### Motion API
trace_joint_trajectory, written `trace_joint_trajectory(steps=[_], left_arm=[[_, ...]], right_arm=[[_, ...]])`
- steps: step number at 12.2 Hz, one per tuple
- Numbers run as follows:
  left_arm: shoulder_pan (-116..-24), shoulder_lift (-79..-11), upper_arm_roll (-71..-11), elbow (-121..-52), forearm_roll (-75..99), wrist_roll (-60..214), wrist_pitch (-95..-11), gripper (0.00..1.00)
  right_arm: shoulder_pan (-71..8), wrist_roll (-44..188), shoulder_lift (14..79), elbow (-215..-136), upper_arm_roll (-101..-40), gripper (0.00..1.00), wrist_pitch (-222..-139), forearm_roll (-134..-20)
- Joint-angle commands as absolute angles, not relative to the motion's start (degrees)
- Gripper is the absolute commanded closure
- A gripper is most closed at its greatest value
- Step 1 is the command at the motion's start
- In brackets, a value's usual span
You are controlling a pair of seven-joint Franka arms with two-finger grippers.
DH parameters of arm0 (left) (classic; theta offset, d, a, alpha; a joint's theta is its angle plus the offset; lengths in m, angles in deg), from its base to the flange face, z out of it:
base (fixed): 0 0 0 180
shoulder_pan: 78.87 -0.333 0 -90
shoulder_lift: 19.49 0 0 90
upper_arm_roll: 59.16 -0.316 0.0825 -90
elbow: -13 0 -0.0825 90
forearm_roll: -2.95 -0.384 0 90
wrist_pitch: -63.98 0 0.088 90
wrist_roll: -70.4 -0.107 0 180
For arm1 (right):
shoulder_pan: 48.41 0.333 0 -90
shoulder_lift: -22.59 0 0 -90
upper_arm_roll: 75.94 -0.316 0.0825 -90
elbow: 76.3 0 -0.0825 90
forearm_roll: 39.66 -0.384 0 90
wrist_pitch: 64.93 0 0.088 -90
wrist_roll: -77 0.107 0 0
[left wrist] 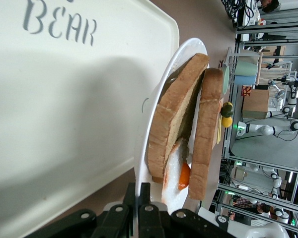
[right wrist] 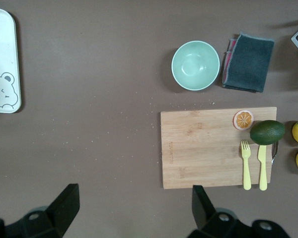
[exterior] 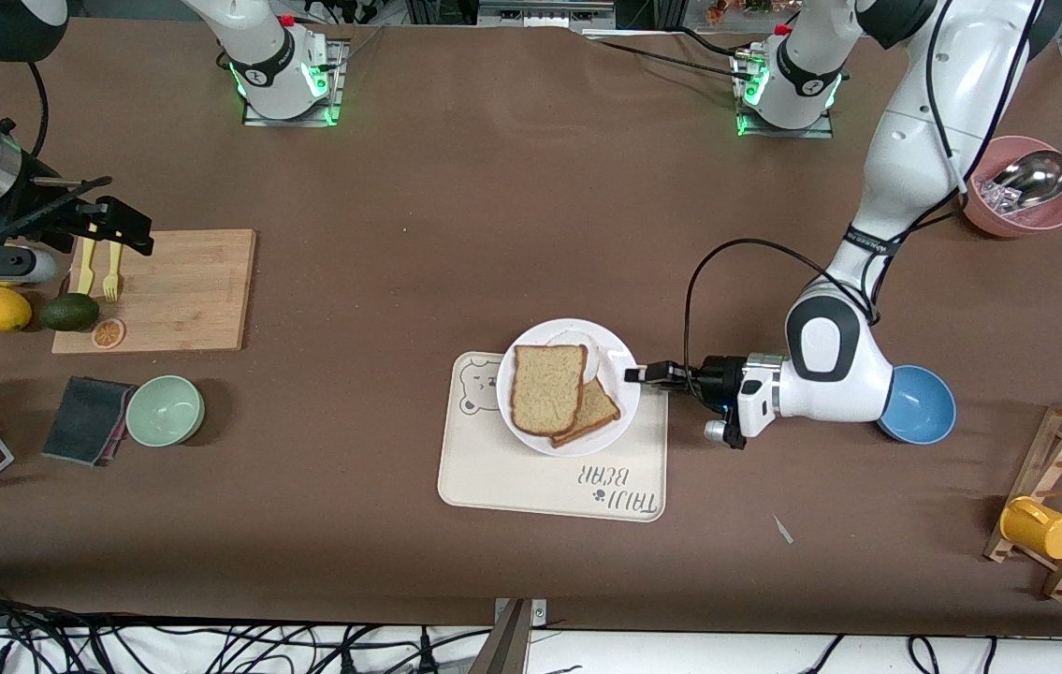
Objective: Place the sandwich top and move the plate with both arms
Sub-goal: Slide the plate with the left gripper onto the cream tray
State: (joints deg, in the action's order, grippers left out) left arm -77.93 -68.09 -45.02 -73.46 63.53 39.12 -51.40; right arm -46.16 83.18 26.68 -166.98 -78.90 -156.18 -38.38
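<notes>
I have the left tool [exterior: 635, 374] clamped on the plate's [exterior: 619, 356] rim at its three o'clock edge. The plate is in the air above the bear tray [exterior: 493, 477] mid-counter [exterior: 456, 215]. The sandwich top [exterior: 546, 388] lies on the plate, over the second slice [exterior: 601, 412] and the egg [left wrist: 180, 173]. My right tool [right wrist: 134, 208] waits with its fingers apart over the cutting board [exterior: 184, 290].

A brown mat [exterior: 493, 206] covers the whole table under even overhead light. Along the edge nearest the front camera, a strip of white floor [exterior: 212, 651] shows a tangle of black cables [exterior: 16, 637]. In the left wrist view, metal frame racks [left wrist: 268, 148] and other lab gear stand in the room past the table's end.
</notes>
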Motion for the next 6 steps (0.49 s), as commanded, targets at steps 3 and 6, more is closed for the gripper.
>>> trace_joint_trajectory(steps=[3, 6], left_arm=[[-73.8, -75.4, -45.3, -65.0, 64.5, 38.9, -56.4, 1.00], [-73.8, -77.8, -45.3, -63.5, 64.7, 38.1, -57.9, 1.00]], right_arm=[[-46.3, 83.3, 27.0, -166.1, -79.2, 0.00, -156.2, -38.4], [-46.3, 83.3, 27.0, -166.1, -79.2, 0.00, -156.2, -38.4]])
